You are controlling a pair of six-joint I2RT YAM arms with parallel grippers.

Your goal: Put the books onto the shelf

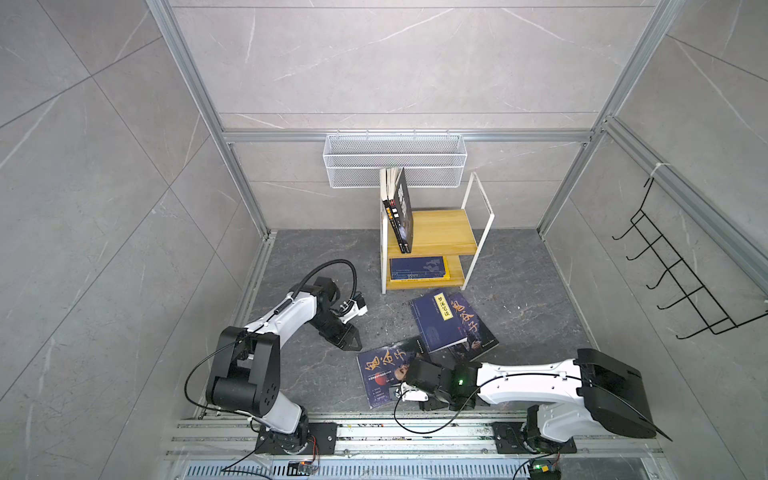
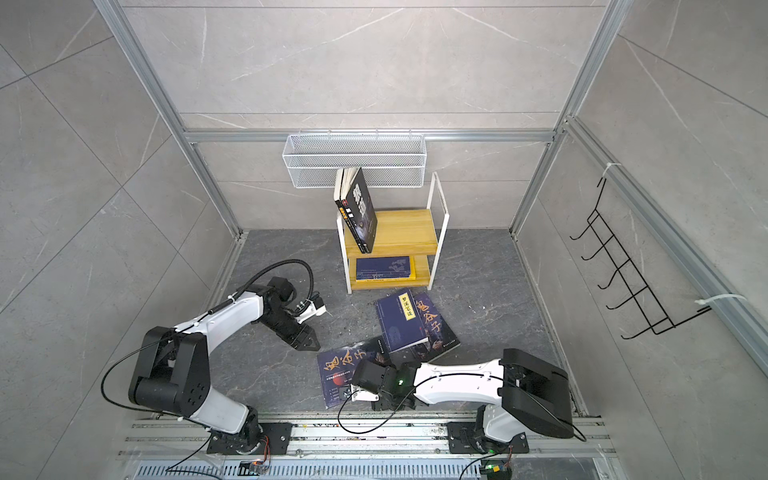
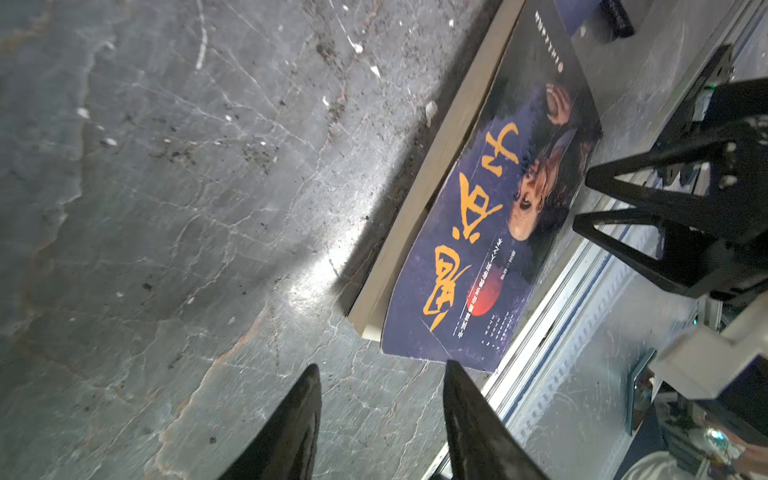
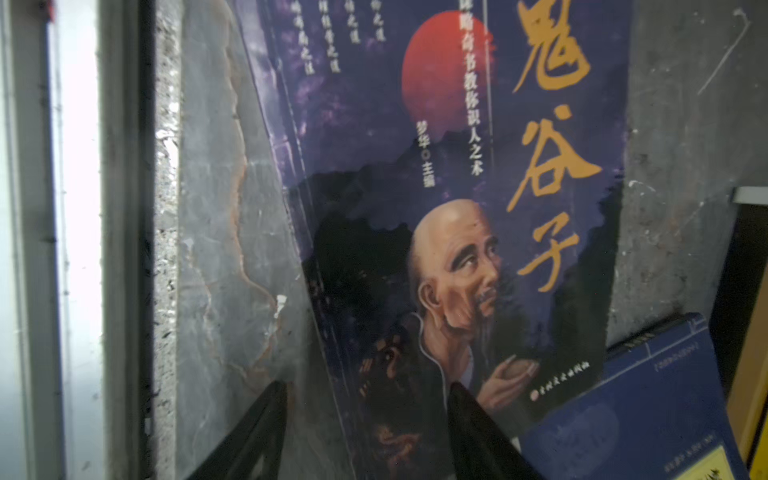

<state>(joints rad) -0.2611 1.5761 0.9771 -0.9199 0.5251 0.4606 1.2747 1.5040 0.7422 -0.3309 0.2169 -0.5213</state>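
- The near book (image 1: 384,374) lies flat on the floor (image 1: 307,374) by the front rail (image 1: 365,420): thin, light, floppy; take it at its page edge.
- Right gripper (image 4: 365,384) straddles its edge, jaws apart, seemingly not yet gripping.
- Left gripper (image 3: 380,370) hovers beside, parted, empty.

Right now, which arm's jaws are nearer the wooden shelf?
Left. The left arm holds its jaws over bare tabletop in front of the shelf, toward its left side. The right arm has its jaws farther off, at the edge of the orange-lettered book.
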